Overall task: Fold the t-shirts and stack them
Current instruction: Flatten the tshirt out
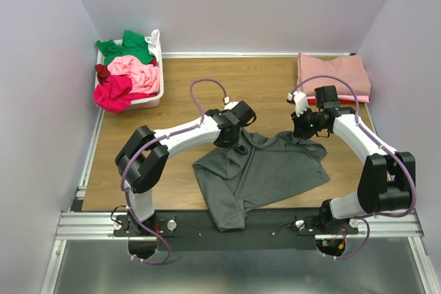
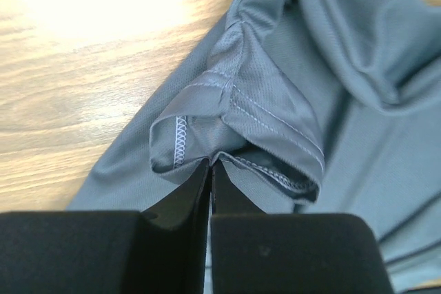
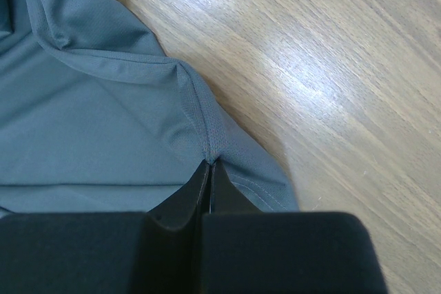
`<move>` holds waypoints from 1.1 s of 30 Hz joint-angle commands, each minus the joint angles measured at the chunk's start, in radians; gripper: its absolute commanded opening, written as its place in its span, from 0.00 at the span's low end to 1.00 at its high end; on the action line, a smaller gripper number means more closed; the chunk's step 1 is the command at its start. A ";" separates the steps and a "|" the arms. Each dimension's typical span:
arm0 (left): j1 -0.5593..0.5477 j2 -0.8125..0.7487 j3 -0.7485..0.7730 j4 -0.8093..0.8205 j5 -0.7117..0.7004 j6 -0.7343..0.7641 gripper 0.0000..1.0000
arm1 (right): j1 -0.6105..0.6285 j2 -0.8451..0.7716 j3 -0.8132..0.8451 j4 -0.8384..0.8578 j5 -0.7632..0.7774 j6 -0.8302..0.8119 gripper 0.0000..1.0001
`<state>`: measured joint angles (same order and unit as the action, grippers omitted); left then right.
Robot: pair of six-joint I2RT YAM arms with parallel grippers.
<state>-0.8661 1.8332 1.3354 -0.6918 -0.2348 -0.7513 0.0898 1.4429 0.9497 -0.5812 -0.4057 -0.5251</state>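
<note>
A dark grey t-shirt (image 1: 258,173) lies rumpled in the middle of the wooden table, its lower part hanging over the near edge. My left gripper (image 1: 236,144) is shut on a hemmed fold of this shirt (image 2: 227,115) at its upper left. At the shirt's upper right corner my right gripper (image 1: 308,131) is shut on a seam of the cloth (image 3: 103,122). Both pinches show the cloth bunched at the closed fingertips (image 2: 210,163) (image 3: 209,164).
A white basket (image 1: 157,67) at the back left holds green (image 1: 127,46), light pink (image 1: 134,68) and magenta (image 1: 114,93) shirts. A folded dusty rose shirt (image 1: 333,74) lies on a red one at the back right. Pale lavender walls enclose the table.
</note>
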 commanded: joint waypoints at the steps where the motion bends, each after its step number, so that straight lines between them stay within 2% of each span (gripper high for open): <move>1: -0.007 -0.090 0.001 0.012 0.012 0.035 0.09 | -0.007 -0.022 -0.008 0.009 -0.018 -0.013 0.05; 10: -0.005 -0.288 -0.105 0.116 0.110 0.125 0.08 | -0.007 -0.070 0.030 0.007 -0.018 0.004 0.04; 17: 0.010 -0.413 -0.169 0.159 0.179 0.197 0.08 | -0.013 -0.090 0.099 -0.009 0.047 -0.004 0.03; 24: 0.087 -0.554 -0.246 0.253 0.362 0.320 0.08 | -0.018 -0.101 0.161 -0.023 0.107 -0.003 0.01; 27: 0.159 -0.578 -0.327 0.304 0.474 0.355 0.09 | -0.019 -0.099 0.158 -0.026 0.102 0.007 0.01; 29: 0.173 -0.566 -0.352 0.314 0.506 0.359 0.09 | -0.018 -0.095 0.152 -0.026 0.094 0.013 0.01; 33: 0.174 -0.482 -0.426 0.414 0.659 0.359 0.10 | -0.019 -0.085 0.127 -0.023 0.058 0.028 0.01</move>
<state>-0.6899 1.2804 0.9749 -0.3782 0.2234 -0.4274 0.0769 1.3579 1.0866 -0.5888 -0.3298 -0.5190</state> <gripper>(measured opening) 0.091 0.012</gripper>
